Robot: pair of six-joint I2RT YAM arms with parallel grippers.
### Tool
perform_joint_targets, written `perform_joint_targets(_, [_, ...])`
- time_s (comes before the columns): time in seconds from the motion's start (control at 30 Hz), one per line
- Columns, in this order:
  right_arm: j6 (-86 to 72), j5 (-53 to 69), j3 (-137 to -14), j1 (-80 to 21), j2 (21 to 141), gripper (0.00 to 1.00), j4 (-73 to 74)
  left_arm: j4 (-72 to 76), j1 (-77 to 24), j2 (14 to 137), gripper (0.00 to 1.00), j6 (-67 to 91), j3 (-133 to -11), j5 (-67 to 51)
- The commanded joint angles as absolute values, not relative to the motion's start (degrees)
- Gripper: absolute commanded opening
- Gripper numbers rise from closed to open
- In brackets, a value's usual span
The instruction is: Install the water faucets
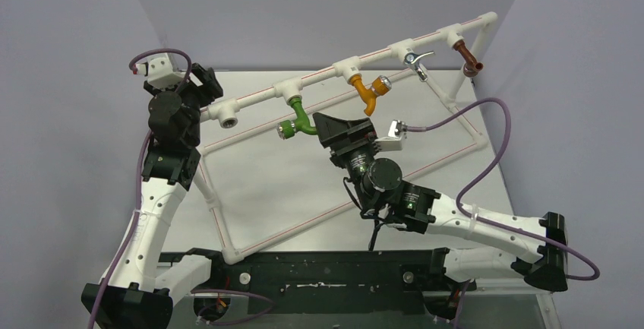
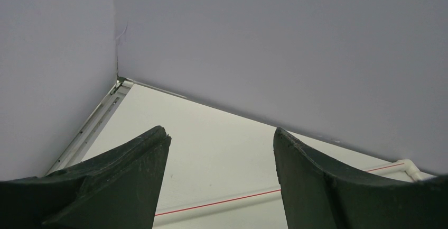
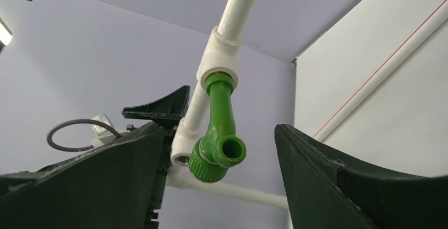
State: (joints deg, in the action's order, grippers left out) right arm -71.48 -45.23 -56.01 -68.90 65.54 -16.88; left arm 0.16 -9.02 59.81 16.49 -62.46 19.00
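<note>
Between my right claw's (image 3: 217, 129) parted fingers (image 3: 105, 181) the green faucet (image 3: 220, 126) hangs from its tee (image 3: 219, 60); gaps both sides. Left claw (image 2: 222, 136) gapes toward table edge (image 2: 98, 119).

Between spread fingers of right pincer (image 3: 219, 132): green tap (image 3: 222, 115), hanging from pipe rail (image 3: 240, 7); gap on each side, no contact. Along rail, orange tap (image 1: 368, 92) stands near, narrowing sideways room. Fingers of left pincer (image 2: 222, 134) apart, nothing between; wall (image 2: 264, 38) ahead. Open tee socket (image 1: 228, 120) faces forward, left arm just beside. Low pipe frame (image 1: 357, 200) rims desk (image 1: 273, 185).
</note>
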Motion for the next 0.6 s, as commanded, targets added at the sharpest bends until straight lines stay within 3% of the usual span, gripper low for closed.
perform_joint_targets(0.0, [-56.8,-45.2,-59.6,-68.0,61.8,0.79,-10.5,-15.2,-8.9,63.3,0.70,15.2,-57.7,17.9])
perform_joint_targets(0.27, [-19.4,-30.7,-55.9,-67.3,55.1,0.80,-18.1,-15.2,-8.8,63.2,0.70,15.1,-57.8,18.1])
perform_joint_targets(0.57, [16.6,-18.8,-61.6,-67.2,55.4,0.79,-8.0,-15.2,-8.9,63.5,0.70,15.1,-57.8,17.8])
